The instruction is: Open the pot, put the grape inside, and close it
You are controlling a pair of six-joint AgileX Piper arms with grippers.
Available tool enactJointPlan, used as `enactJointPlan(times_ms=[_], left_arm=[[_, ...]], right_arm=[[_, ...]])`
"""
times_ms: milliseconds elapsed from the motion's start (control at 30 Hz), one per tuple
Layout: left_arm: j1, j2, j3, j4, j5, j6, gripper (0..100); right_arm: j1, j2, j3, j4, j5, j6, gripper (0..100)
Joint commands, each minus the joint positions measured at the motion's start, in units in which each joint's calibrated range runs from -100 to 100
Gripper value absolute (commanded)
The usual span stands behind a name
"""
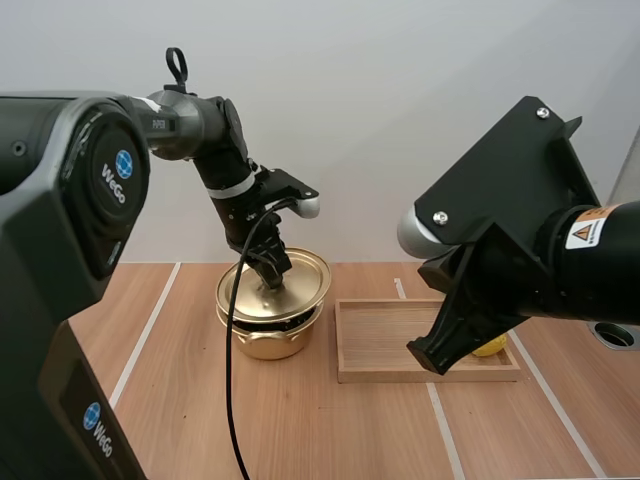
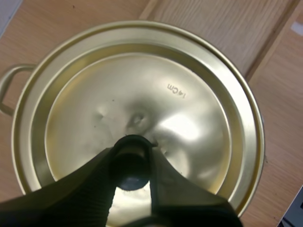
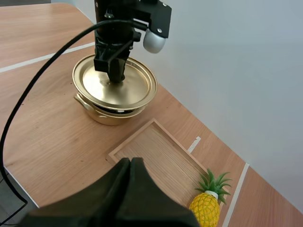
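Left gripper [image 1: 272, 274] pinched the small knob [image 2: 131, 163] of the tilted lid [image 1: 302, 284] in mid-frame over the pot [image 1: 264, 346], so the lid could slip and fall.

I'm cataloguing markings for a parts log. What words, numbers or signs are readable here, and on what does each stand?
"14cm": stamped on the golden lid.
"WeGo": beside a round blue logo on the left arm, twice.
"PiPER": small white print on that arm's upper link.
Sticker on the right arm: a warning triangle; its text is too small to read.
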Motion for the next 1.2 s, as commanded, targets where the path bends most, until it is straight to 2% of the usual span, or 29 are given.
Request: enactJointPlan(times_ms=[0,167,600,1167], left_arm=[[-0.64,-0.1,0.2,2.0,0.0,-1.1,0],[-0.64,-0.1,0.2,4.6,0.0,-1.0,0],[-0.64,5.3,-4.8,1.9,0.0,-1.4,0],[-0.64,8.5,-5.0,3.1,-0.1,-1.5,0]], right_arm=[[-0.1,-0.4,0.2,-0.1,0.0,0.2,0],[-0.1,-0.4,0.2,-0.1,0.0,0.2,0],[-0.1,-0.4,0.2,-0.1,0.0,0.2,0],[-0.1,-0.4,0.2,-0.1,0.0,0.2,0]])
